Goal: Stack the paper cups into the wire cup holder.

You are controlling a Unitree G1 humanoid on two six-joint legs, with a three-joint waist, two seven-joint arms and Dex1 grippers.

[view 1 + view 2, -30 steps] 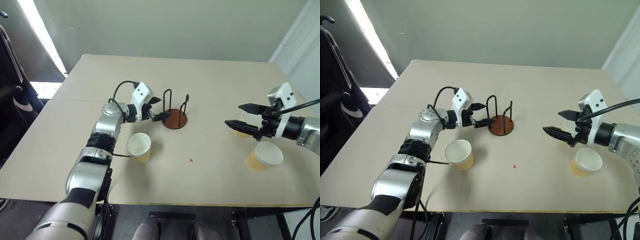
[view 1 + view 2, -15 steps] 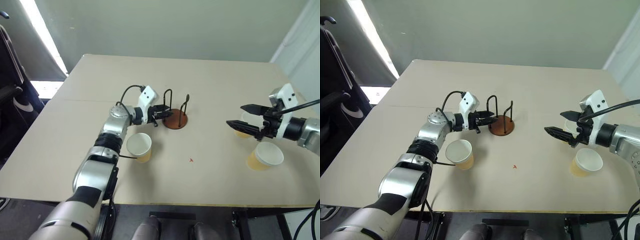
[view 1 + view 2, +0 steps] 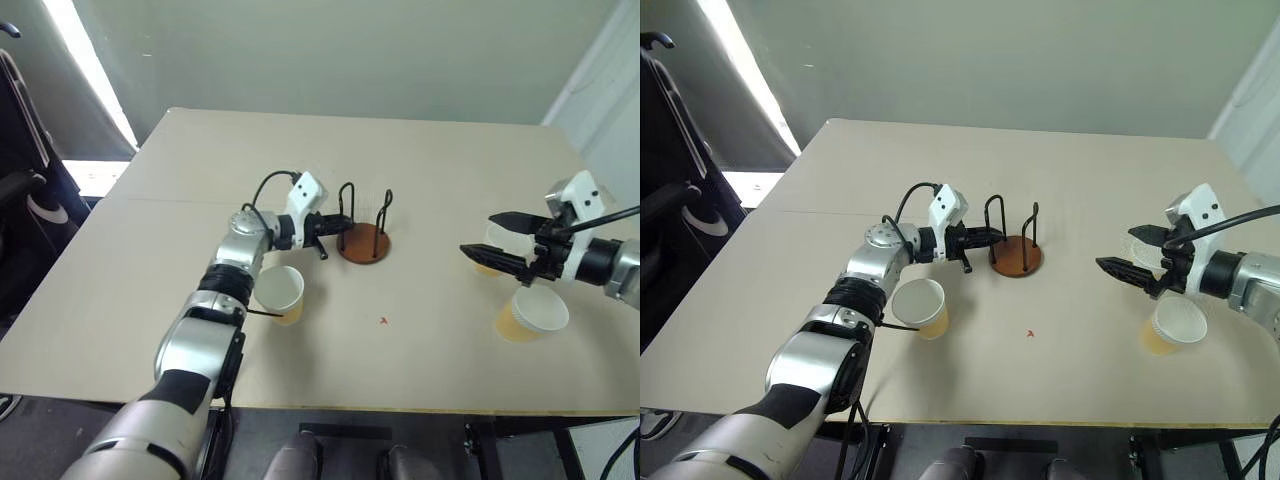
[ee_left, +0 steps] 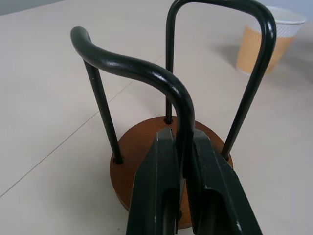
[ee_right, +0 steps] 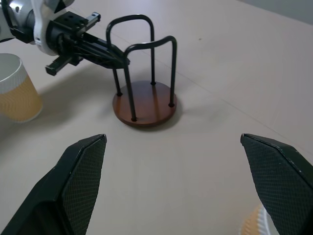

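The wire cup holder [image 3: 363, 228] stands near the middle of the matte beige table [image 3: 420, 170]: 1 round, smooth reddish-brown disc base with 2 glossy black wire loops rising upright from it. The left gripper [image 4: 182, 161] has its 2 black fingers pinched tight on 1 leg of the nearer loop. There are 3 paper cups, tapered, ribbed tan outside, white inside with rolled rims. 1 cup [image 3: 279, 294] stands upright just beside the left forearm, near the table's front. 1 cup [image 3: 531, 314] stands upright at the right, and 1 more [image 3: 490, 245] sits partly hidden behind the right gripper [image 3: 490, 242], whose textured fingers are spread wide and hold nothing.
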